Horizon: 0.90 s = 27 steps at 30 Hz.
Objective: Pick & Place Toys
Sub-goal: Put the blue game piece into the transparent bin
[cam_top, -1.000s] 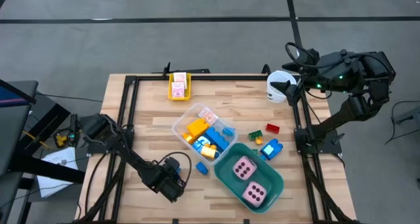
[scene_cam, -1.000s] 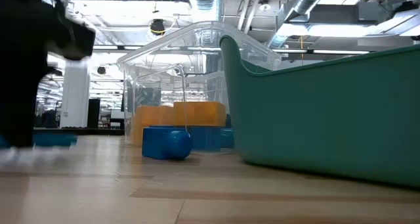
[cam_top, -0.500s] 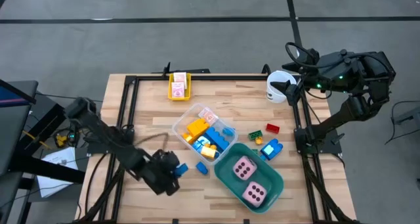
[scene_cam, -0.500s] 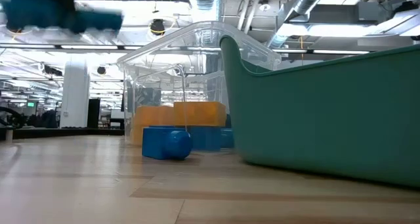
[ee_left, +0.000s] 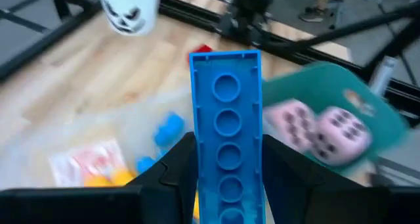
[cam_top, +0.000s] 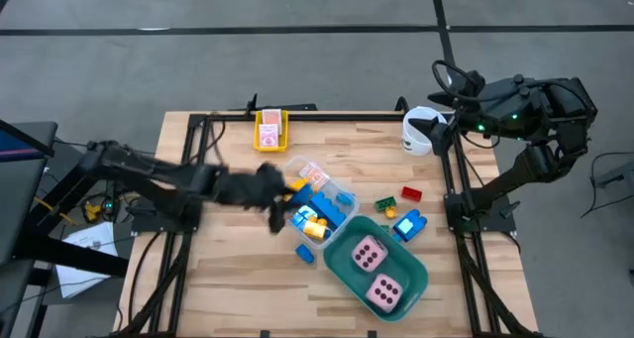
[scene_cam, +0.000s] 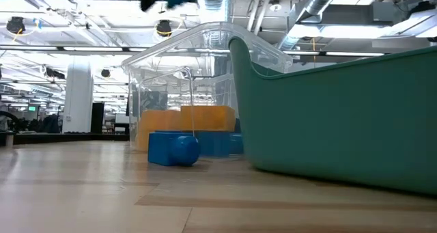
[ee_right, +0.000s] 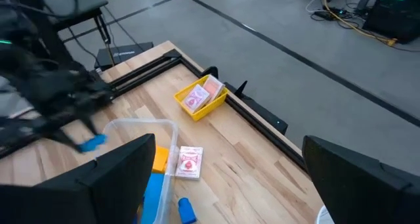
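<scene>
Left gripper (cam_top: 269,191) is above the counter (cam_top: 228,269), just beside the near-left corner of the clear tub (cam_top: 269,184), and is closed on a long blue brick (ee_left: 226,129). In the left wrist view the brick stands out lengthwise between the two fingers (ee_left: 169,178), hollow underside facing the camera, its free end pointing over the tub toward the teal tub (cam_top: 411,279). In the low view the gripper and brick show only as a blurred dark and blue shape at the top edge. Clear tub holds orange, yellow and blue bricks; a pink-white card (cam_top: 315,174) lies on the counter just outside it. A small blue brick (cam_top: 304,253) lies on the counter just outside the clear tub, near the teal tub. Teal tub holds two pink dice (cam_top: 369,255). Red, green and blue bricks (cam_top: 404,219) lie loose to the right of the tubs. Right gripper (cam_top: 439,132) waits wide open, holding nothing, over the white cup (cam_top: 420,128) at the far right corner.
</scene>
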Each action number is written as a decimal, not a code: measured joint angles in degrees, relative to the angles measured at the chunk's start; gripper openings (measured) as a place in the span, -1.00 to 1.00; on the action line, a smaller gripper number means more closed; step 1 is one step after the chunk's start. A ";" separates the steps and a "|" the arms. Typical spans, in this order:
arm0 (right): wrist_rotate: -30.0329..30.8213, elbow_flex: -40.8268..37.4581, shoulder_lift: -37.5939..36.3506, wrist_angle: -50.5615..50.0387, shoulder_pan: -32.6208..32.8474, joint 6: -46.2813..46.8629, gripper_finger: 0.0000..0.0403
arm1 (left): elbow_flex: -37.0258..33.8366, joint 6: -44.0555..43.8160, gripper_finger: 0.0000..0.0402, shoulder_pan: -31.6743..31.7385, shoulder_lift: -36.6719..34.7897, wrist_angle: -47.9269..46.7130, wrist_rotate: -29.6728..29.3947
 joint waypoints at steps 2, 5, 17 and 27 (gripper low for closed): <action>0.39 0.00 0.00 0.00 -0.02 1.27 0.86 | 0.00 3.57 -0.38 5.17 1.94 1.68 4.77; 2.59 0.00 0.01 0.01 -0.02 4.42 0.86 | 0.00 5.59 -0.38 11.61 5.27 1.17 10.62; 2.64 0.01 3.85 0.02 -1.77 14.61 0.86 | 0.00 12.10 -0.35 15.42 11.54 -5.84 16.84; 1.32 0.07 6.30 0.04 -2.51 15.26 0.86 | 0.02 12.99 -0.24 15.29 10.80 -5.68 15.44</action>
